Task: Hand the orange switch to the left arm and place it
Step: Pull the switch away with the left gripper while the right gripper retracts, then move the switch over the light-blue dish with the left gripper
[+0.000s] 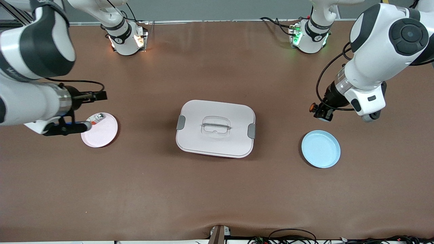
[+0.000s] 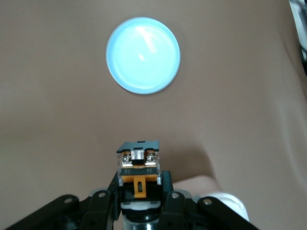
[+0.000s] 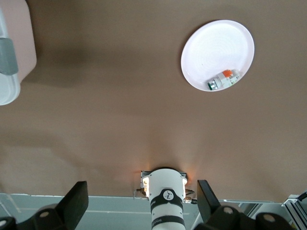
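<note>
Orange switch in left pincer; box between plates.

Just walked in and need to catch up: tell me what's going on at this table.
The left gripper is shut on the small black-and-orange switch, held in the air over bare table beside the round light-blue plate. The right gripper, open and empty, hangs by the round pale-pink plate, which holds a small silver-and-red piece. The large white plastic box with grey latches sits closed mid-table between the plates. The handover has already happened.
</note>
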{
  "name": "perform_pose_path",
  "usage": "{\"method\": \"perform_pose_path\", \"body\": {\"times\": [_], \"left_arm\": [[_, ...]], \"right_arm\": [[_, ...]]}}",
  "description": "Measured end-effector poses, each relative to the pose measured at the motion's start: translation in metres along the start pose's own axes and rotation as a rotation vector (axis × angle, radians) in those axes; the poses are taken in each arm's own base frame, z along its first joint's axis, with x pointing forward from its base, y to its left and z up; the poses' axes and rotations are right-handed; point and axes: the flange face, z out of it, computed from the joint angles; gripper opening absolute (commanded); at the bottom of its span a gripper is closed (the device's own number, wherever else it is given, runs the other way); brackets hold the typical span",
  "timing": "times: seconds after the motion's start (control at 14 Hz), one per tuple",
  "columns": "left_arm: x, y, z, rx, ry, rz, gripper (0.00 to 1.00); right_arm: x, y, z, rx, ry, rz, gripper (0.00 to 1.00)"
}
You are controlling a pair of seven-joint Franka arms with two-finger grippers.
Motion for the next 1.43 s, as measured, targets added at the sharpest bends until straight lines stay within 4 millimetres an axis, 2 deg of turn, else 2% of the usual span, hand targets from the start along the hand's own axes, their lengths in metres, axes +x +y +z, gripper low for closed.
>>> {"method": "perform_pose_path", "body": {"times": [0.14,0.43,0.57,0.71,0.93,1.14,1.43], "left_arm": [[0.012,-0.002,0.002,0.007,0.009,-0.051,0.00],[0.049,-0.007,0.011,0.024,0.006,-0.114,0.00],[0.061,-0.007,0.020,0.038,0.002,-0.132,0.00],[0.071,-0.008,0.028,0.053,-0.003,-0.148,0.00],[0.084,-0.009,0.042,0.074,-0.008,-0.169,0.00],[0.096,-0.011,0.067,0.085,0.026,-0.170,0.00],[0.112,-0.015,0.106,0.044,0.057,-0.175,0.00]], "right_arm": [[-0.001,0.011,0.000,0.008,-0.007,0.010,1.00],[0.003,0.015,0.007,0.009,-0.027,0.017,1.00],[0.006,0.018,0.013,0.005,-0.041,0.024,1.00],[0.008,0.031,0.014,-0.005,-0.041,0.049,1.00],[0.009,0.064,0.013,0.014,-0.032,0.099,1.00],[0.009,0.089,0.013,0.034,-0.023,0.134,1.00],[0.010,0.094,0.012,0.039,-0.011,0.142,1.00]]}}
